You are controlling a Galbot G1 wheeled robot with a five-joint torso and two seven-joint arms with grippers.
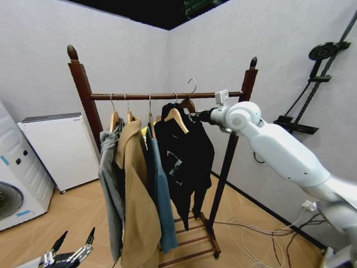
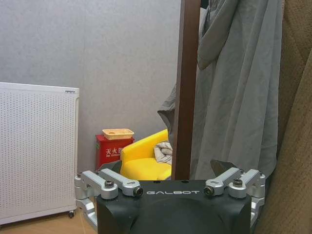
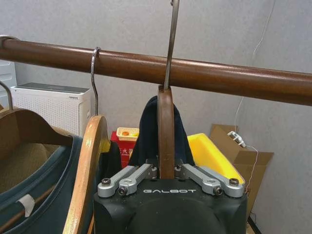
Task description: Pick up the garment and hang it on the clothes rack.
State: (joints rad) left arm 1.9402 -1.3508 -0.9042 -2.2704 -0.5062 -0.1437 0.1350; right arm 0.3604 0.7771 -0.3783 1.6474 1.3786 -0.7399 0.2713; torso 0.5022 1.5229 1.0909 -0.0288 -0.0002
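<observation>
The head view looks down on the whole clothes rack (image 1: pixel 167 95). Both wrist views sit close: the right faces its rail (image 3: pixel 156 68), the left its post (image 2: pixel 187 87).

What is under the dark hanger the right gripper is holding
The black garment hangs under the dark hanger, which the right gripper clamps with its hook above the rail. The cloth covers the hanger's arms; the neighbouring black top hides the garment's left side.

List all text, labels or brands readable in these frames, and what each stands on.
"GALBOT": on the black body of the left gripper, left wrist view.
"GALBOT": on the black body of the right gripper, right wrist view.
Characters on the red box: too small to read.
White print on the black top: unreadable.
</observation>
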